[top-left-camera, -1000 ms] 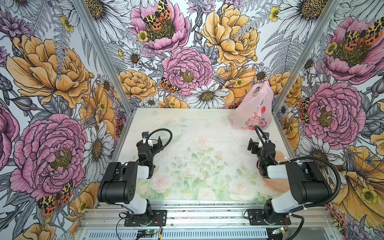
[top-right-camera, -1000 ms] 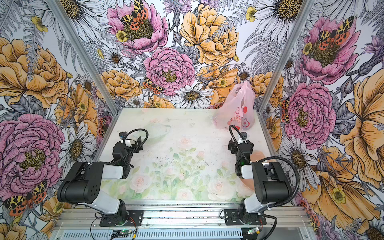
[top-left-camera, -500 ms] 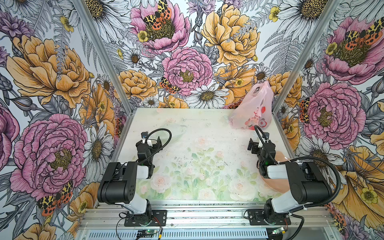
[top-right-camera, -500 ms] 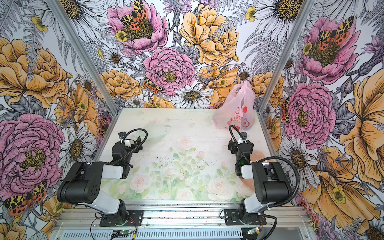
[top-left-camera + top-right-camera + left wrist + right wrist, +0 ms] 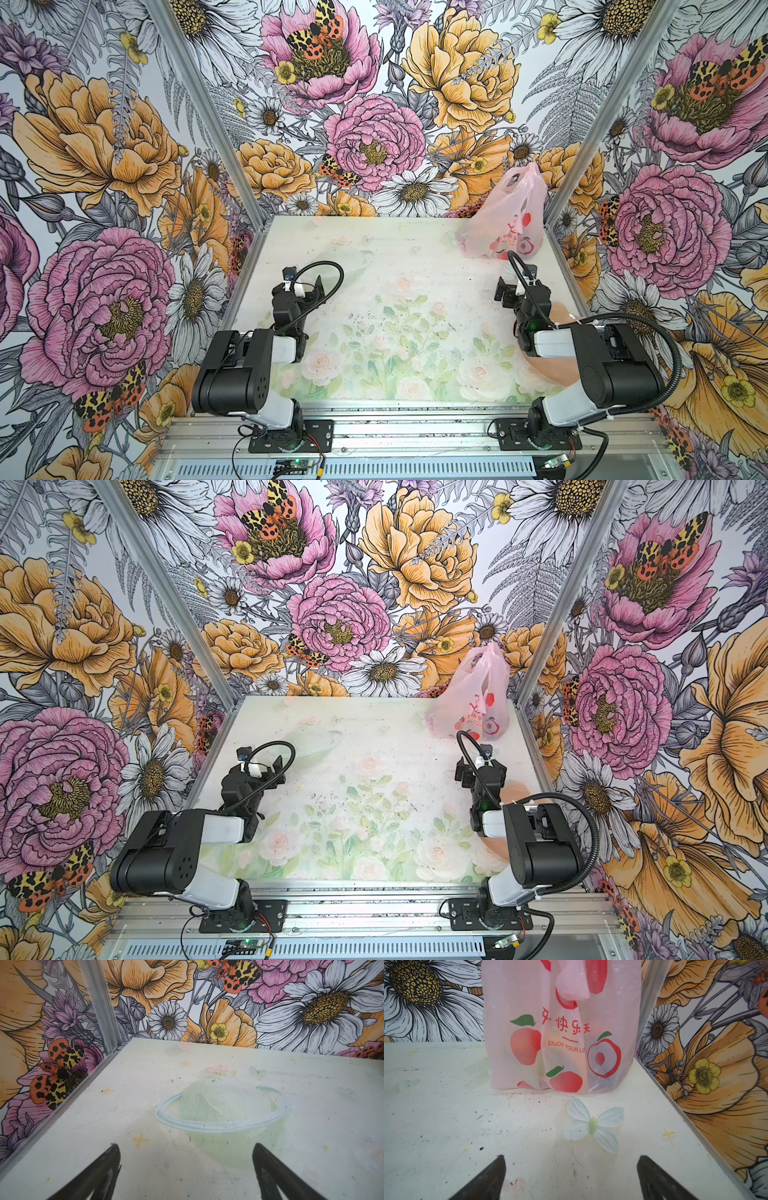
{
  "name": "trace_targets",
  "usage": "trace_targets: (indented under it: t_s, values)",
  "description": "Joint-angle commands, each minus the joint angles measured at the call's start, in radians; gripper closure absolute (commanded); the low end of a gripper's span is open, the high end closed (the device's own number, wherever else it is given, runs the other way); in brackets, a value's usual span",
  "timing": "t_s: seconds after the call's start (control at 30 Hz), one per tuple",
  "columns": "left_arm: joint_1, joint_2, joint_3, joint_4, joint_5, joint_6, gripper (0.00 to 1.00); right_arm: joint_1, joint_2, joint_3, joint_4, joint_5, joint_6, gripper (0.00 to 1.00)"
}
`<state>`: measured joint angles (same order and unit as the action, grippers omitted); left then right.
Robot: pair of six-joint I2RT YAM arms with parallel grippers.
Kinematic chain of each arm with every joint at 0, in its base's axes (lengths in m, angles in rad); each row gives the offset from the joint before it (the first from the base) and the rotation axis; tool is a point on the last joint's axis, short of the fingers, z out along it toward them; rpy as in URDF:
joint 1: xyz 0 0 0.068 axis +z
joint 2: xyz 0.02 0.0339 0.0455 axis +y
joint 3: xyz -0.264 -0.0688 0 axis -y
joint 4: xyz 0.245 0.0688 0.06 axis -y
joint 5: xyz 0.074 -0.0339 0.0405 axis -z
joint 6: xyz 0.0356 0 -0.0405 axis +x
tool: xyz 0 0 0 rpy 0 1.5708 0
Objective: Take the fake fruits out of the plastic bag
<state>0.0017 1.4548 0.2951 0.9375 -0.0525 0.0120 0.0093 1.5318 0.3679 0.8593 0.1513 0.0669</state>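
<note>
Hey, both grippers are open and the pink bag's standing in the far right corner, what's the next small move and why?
Probably ease the right gripper forward toward the plastic bag. Its jaws stand open and empty, the bag stands upright straight ahead of it, untouched, and the left gripper sits farther off on the other side.
</note>
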Motion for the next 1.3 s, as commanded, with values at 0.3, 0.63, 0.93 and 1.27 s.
trace_targets:
  t_s: [0.3,0.63,0.93,1.27]
  values:
    - [-0.23,-0.534,0.12,-0.496,-0.34,-0.229,0.01,0.097,-0.476,0.055,-0.319,0.098,0.056,0.0]
    - [-0.224,-0.728,0.108,-0.88,-0.499,-0.65,0.01,0.035,-0.659,0.368,-0.908,-0.104,0.273,0.01]
    - [-0.306,-0.684,0.187,-1.034,-0.235,-0.518,0.01,-0.012,-0.613,0.471,-0.905,-0.088,0.259,0.01]
    - [-0.558,-0.581,0.18,-1.071,-0.376,-0.357,0.01,-0.05,-0.239,0.873,-0.954,-0.052,0.181,0.02]
